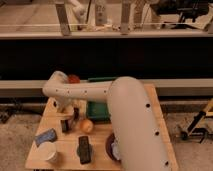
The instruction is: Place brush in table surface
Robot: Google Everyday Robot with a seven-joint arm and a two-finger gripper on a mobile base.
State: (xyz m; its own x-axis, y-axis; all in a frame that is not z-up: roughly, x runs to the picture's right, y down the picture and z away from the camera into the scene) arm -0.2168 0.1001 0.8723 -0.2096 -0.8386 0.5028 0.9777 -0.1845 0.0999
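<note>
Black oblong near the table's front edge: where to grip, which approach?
Black oblong: best pinched across its narrow width at mid-length, from above; it lies flat, long axis front-to-back. The gripper is over the left of the table, by the orange ball.

hand [68,120] low, between blue block [45,136] and orange ball [87,125]
</note>
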